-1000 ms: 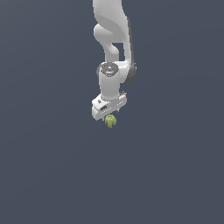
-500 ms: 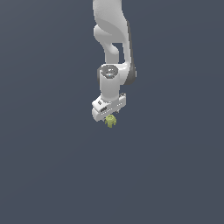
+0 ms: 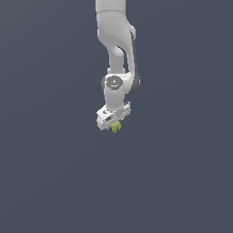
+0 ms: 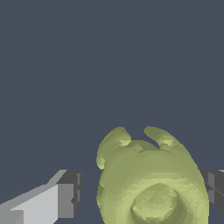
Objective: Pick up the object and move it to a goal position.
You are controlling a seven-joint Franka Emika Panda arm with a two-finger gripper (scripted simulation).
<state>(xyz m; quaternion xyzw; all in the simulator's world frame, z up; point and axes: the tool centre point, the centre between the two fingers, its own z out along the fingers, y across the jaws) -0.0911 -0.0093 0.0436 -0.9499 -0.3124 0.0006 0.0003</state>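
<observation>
While the white jointed robot arm (image 3: 116, 50) hangs down from the top centre of the exterior view, the small olive-green lumpy blob with a mottled surface (image 3: 116, 127) sits just below the white gripper (image 3: 114, 125), a little left of centre in that frame. Only its lower part shows there, narrower than the gripper body above it.

Orientation: in the wrist view the olive blob (image 4: 151, 179) presents a rounded end face with a shallow circular dimple toward the camera, so its long axis appears to run roughly along the camera's line of sight. Two knobby lobes stick out from its far end.

End effector: in the wrist view a grey-tipped white finger (image 4: 65, 194) stands apart from the blob with a visible gap. The opposite dark pad (image 4: 214, 188) lies right against the blob's flank. Jaws partly spread; contact on the first side is not seen, so I cannot tell whether the grip is firm.

Surroundings: uniform dark slate-grey background (image 3: 45, 182) fills both views. No edges or horizon visible. Whether the blob rests on it or is lifted cannot be judged.
</observation>
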